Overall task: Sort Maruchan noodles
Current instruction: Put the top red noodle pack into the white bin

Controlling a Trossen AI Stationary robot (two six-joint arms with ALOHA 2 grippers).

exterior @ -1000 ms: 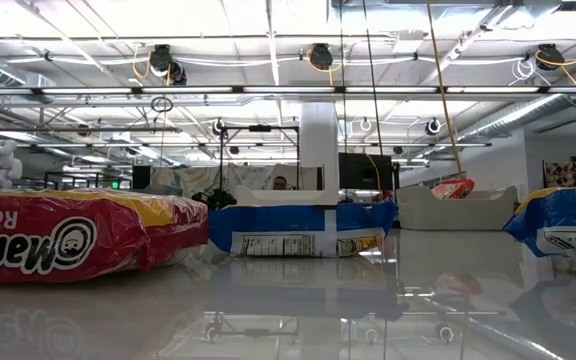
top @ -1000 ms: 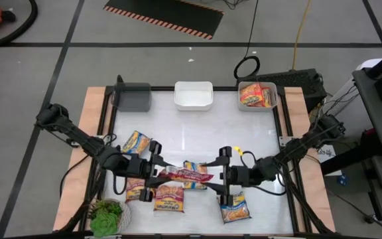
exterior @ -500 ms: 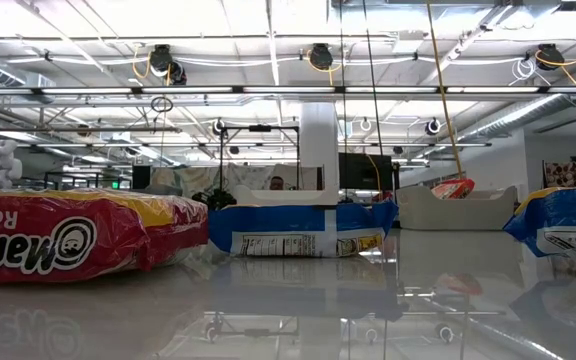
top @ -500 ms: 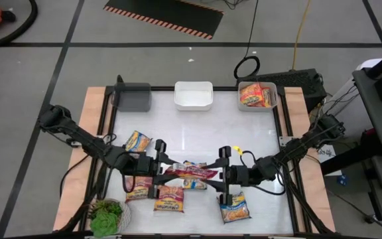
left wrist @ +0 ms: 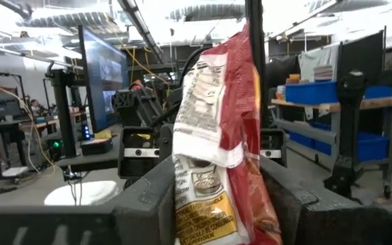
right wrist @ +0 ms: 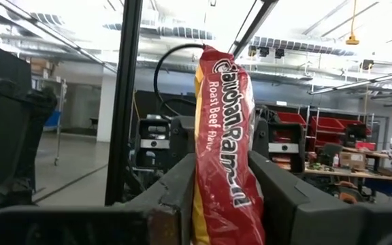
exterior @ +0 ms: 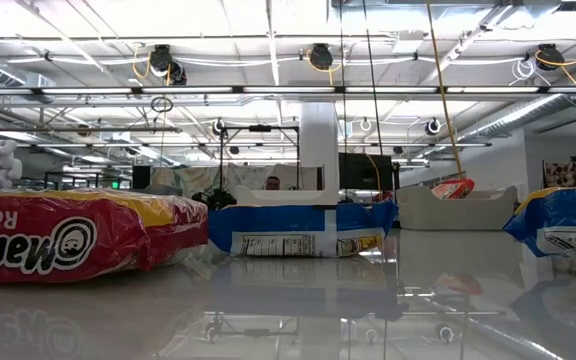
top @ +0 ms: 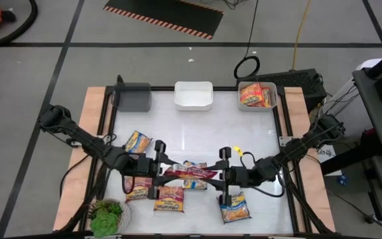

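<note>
- Table (top: 191, 133): three bins along far edge; right bin (top: 257, 95) holds packets.
- Left gripper (top: 159, 170) and right gripper (top: 219, 176) face each other mid-table, each pinching one end of red packet (top: 188, 174), held off the table between them.
- Both jaw pairs part-closed, snug against packet sides.
- Other packets lie loose around them, near front.
</note>
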